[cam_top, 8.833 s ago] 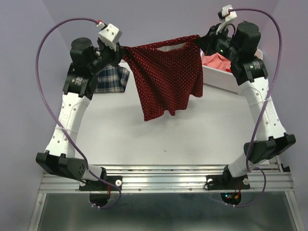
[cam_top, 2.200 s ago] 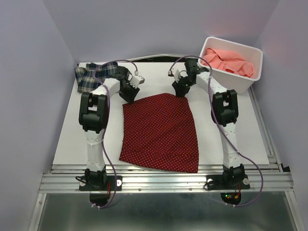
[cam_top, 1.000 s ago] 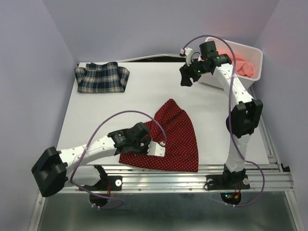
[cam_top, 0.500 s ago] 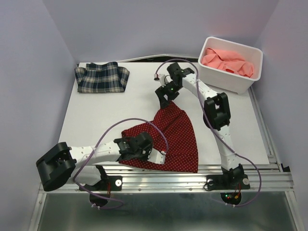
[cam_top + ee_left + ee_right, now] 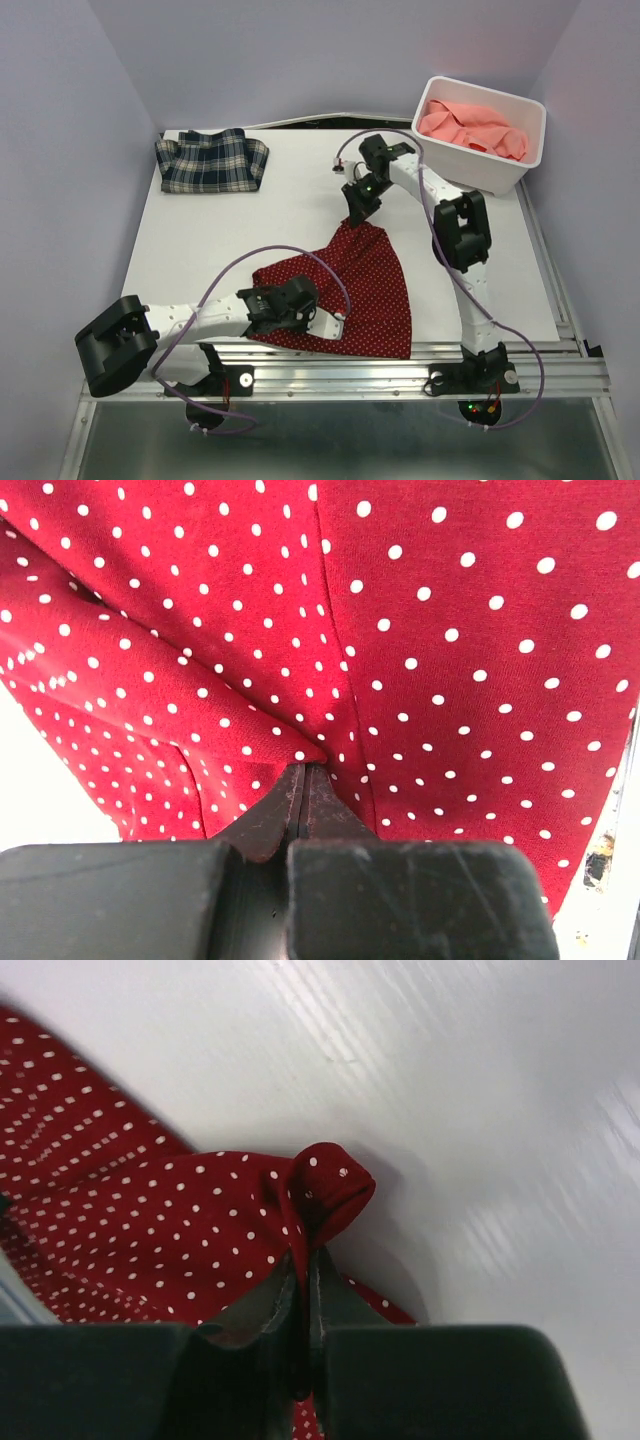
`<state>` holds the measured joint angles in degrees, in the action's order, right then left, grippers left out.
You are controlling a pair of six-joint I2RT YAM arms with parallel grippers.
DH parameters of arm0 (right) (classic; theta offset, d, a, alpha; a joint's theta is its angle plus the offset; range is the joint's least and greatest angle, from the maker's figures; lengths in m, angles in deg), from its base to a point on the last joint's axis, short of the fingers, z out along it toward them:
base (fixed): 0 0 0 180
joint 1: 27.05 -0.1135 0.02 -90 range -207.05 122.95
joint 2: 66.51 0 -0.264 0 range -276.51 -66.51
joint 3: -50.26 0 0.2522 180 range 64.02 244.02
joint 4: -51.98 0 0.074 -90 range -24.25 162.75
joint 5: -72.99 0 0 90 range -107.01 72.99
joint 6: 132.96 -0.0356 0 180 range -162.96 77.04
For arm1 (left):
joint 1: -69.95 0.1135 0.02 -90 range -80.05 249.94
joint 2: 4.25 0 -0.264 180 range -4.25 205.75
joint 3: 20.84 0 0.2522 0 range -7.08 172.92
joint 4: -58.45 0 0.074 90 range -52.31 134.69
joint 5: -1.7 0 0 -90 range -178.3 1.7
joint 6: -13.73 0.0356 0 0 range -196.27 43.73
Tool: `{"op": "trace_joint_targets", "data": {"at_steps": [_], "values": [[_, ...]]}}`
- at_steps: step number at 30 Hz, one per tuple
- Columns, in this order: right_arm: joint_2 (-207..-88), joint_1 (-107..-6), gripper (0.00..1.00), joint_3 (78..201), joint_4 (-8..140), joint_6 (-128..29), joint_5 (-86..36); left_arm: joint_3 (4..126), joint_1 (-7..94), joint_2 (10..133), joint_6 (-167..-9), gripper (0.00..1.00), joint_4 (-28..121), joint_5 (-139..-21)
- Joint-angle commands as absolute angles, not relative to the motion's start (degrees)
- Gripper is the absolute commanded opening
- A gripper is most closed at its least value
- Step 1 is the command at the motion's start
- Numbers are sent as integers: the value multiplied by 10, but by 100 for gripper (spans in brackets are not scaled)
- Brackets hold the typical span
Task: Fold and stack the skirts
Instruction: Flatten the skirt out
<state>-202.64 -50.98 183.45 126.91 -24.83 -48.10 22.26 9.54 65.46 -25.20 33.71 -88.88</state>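
The dark red dotted skirt (image 5: pixel 375 290) lies partly folded on the near middle of the table. My left gripper (image 5: pixel 300 306) is low at its near left part and shut on a pinch of the cloth; in the left wrist view the gripper (image 5: pixel 303 768) holds a fold of the red skirt (image 5: pixel 450 630). My right gripper (image 5: pixel 358 216) is shut on the skirt's far corner; in the right wrist view the gripper (image 5: pixel 305 1252) has the bunched red corner (image 5: pixel 325 1185) above its tips. The plaid skirt (image 5: pixel 212 160) lies folded at the back left. The salmon-pink skirt (image 5: pixel 470 128) is crumpled in the bin.
The white plastic bin (image 5: pixel 520 165) stands at the back right corner. The white table top (image 5: pixel 200 240) shows between the plaid skirt and the red skirt. A metal rail (image 5: pixel 340 375) runs along the near edge. Purple cables loop off both arms.
My right gripper came from the bin down to the red skirt's far corner and closed on it. My left gripper stays shut on the near part.
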Motion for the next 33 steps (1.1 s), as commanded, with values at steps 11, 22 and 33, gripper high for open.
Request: {"op": "trace_joint_targets", "data": {"at_steps": [11,22,33], "values": [[-1730,-393,5,1634,1141,-328,-515,329,236,571,-320,0,256,-835],[-1742,-382,11,1567,934,-480,-416,519,406,720,-356,0,333,-807],[-1777,-376,100,1608,780,-460,-218,1031,524,1132,-476,71,241,-822]]}}
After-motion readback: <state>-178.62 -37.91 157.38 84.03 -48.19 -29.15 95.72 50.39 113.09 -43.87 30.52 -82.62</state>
